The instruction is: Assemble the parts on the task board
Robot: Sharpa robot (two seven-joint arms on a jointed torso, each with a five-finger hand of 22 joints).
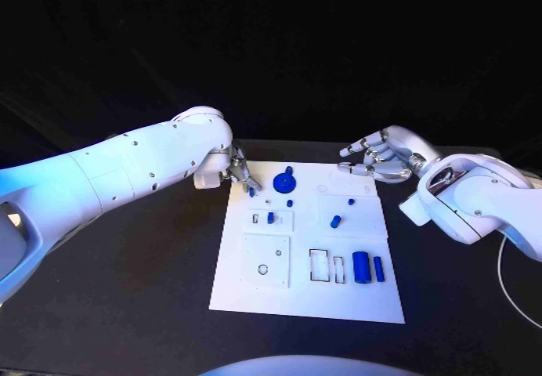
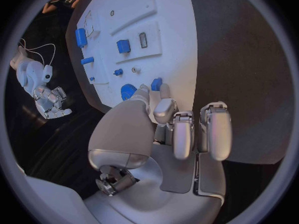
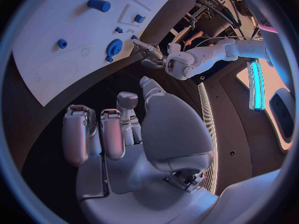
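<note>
On my head feed the black table (image 1: 135,313) carries the flat white rectangular task board (image 1: 305,301) at its middle. My left hand (image 1: 237,172) sits at the board's far left corner, its fingers poised at a small blue part (image 2: 156,83), not yet gripping it, just beside the round blue gear-shaped part (image 1: 285,184). My right hand (image 1: 382,157) hovers off the board's far right corner, fingers curled loosely and apart, holding nothing. A large blue cylinder (image 1: 362,267) lies in the board's near right section, a slimmer blue bar (image 1: 378,269) beside it. Small blue pegs (image 1: 335,222) stand mid-board.
</note>
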